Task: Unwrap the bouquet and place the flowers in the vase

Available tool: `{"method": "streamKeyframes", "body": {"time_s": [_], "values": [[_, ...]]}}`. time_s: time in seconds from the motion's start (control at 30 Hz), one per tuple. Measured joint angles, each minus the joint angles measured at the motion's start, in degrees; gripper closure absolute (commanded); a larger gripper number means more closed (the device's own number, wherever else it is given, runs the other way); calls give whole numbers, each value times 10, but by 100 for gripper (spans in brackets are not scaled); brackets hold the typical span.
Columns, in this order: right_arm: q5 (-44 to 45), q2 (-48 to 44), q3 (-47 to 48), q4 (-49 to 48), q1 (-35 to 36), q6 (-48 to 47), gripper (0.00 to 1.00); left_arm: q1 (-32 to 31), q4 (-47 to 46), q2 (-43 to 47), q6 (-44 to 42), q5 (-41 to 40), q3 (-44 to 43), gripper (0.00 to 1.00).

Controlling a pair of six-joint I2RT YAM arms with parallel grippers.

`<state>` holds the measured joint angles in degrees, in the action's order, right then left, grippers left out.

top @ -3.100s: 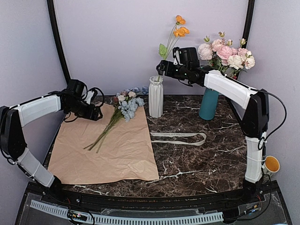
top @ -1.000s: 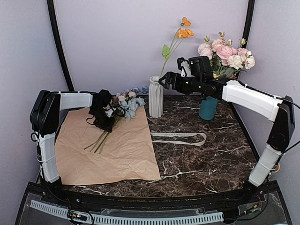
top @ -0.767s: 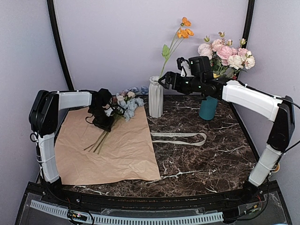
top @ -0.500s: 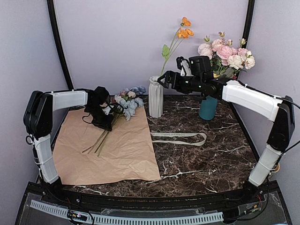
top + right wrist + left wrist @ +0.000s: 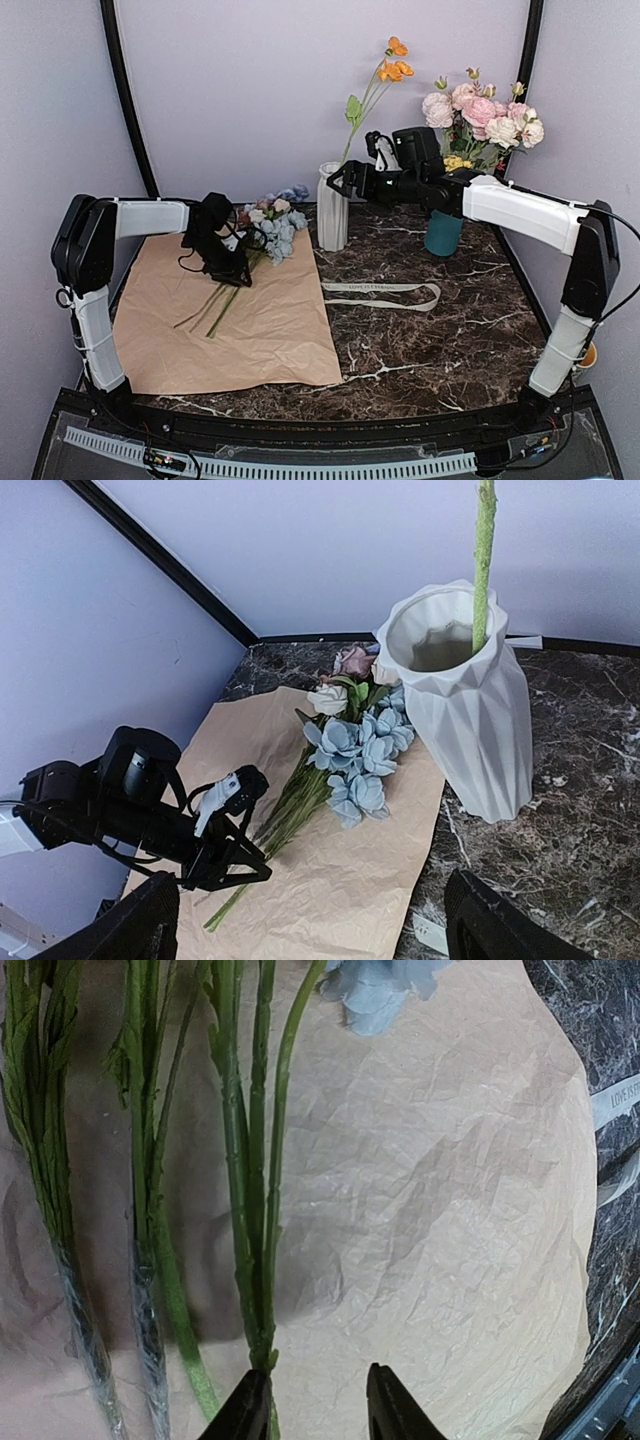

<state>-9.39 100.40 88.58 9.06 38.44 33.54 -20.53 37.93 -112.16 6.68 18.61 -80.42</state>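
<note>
The bouquet is unwrapped: the flowers, pale blue, cream and dusty pink, lie on the spread kraft paper with their green stems side by side. My left gripper hovers low over the stems, its jaws open a finger's width. One stem runs up beside the left fingertip; nothing sits between the fingers. The white ribbed vase holds an orange flower, whose stem rises out of the vase. My right gripper hangs wide open just right of the vase rim, holding nothing.
A teal vase with pink and white roses stands right of the white vase. The cream ribbon lies loose on the dark marble table. A yellow cup sits at the far right edge.
My left gripper was shut on the stems and has opened, shifting slightly right and nearer along them. My right gripper has drifted a little left towards the vase, staying open.
</note>
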Motion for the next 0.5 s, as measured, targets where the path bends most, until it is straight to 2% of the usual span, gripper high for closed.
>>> {"method": "streamKeyframes", "body": {"time_s": [0.5], "values": [[0,-1,-14,-1,0,0,9,-4,-12,-31,-2,-33,-8,65]]}}
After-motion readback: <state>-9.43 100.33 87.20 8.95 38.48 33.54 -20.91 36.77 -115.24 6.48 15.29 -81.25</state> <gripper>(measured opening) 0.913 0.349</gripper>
